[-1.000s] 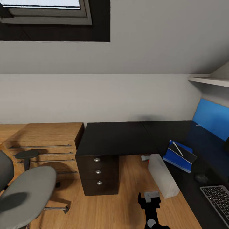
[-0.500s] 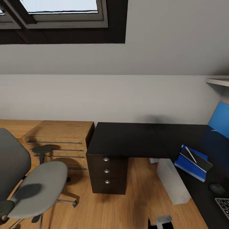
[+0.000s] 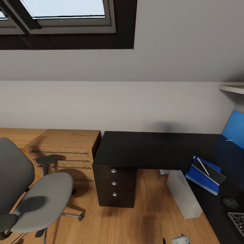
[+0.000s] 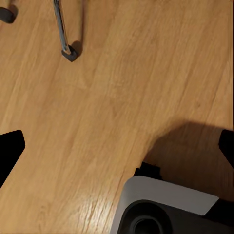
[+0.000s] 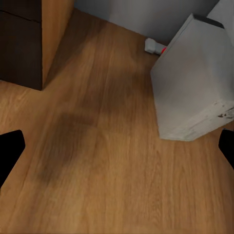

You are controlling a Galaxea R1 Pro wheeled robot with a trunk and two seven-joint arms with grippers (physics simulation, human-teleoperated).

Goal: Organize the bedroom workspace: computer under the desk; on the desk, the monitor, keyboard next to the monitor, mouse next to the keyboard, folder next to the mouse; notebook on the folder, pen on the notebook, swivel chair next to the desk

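Since the earlier frame the camera has swung left; nothing in the room itself has moved. Head view: swivel chair [image 3: 40, 200], seat bare, standing apart from the desk [image 3: 139, 149]; folder [image 3: 200, 178] on the desk with notebook [image 3: 208, 171] and pen [image 3: 203, 166] stacked on it; mouse [image 3: 230, 202] and keyboard [image 3: 239, 222] beside them; monitor [image 3: 234, 133] behind; computer [image 3: 183, 193] on the floor under the desk. Judged left: the chair. Left wrist view: gripper [image 4: 117, 146], fingers spread wide, empty, over the floor [image 4: 97, 97]. Right wrist view: gripper [image 5: 117, 148] likewise spread, empty, near the computer.
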